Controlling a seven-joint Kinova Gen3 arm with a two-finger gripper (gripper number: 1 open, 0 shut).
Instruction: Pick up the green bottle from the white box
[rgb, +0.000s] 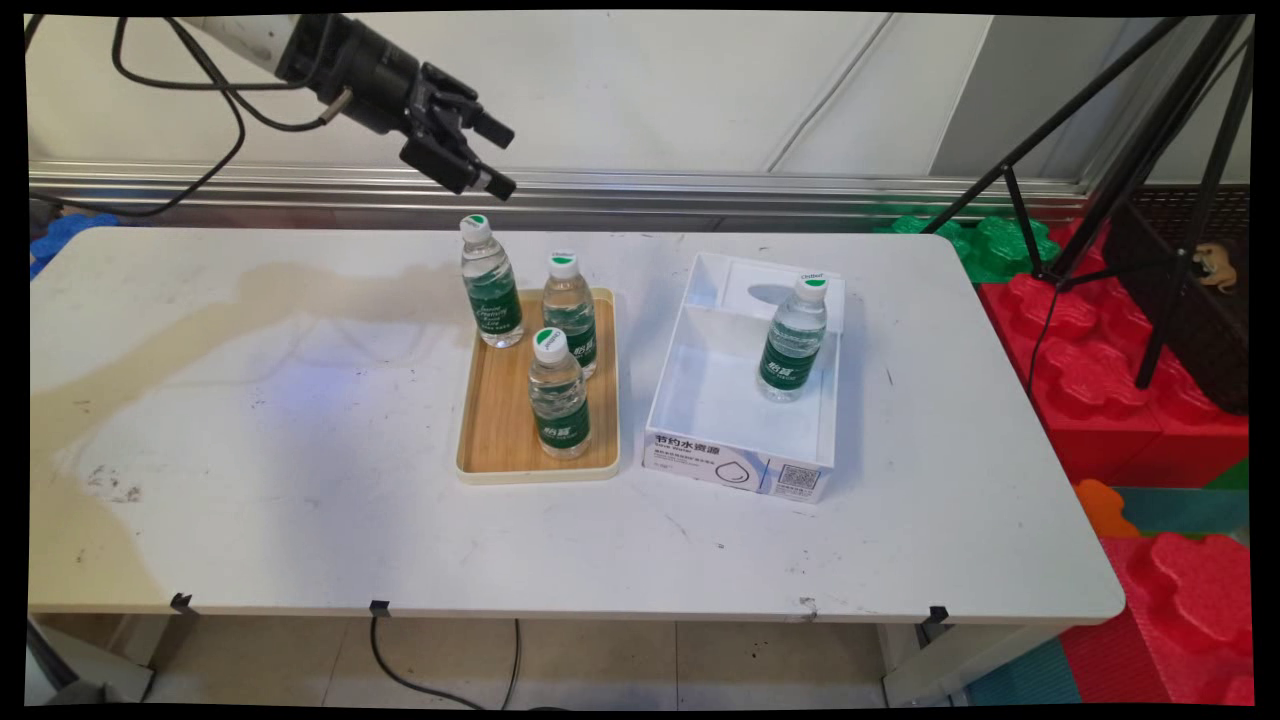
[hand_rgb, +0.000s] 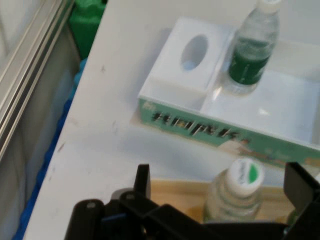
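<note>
My gripper hangs open and empty in the air above the table's far edge, just beyond the wooden tray. Three water bottles with green labels stand on that tray: the back-left one is nearest to the gripper, another stands beside it, and a third stands in front. A fourth bottle stands upright in the white box to the right. In the hand view the gripper brackets a tray bottle's white-green cap, with the box and its bottle beyond.
The white table ends at a metal wall rail behind. A black tripod and red foam blocks stand off the right side, with green ones by the far corner. Black cables hang from the arm.
</note>
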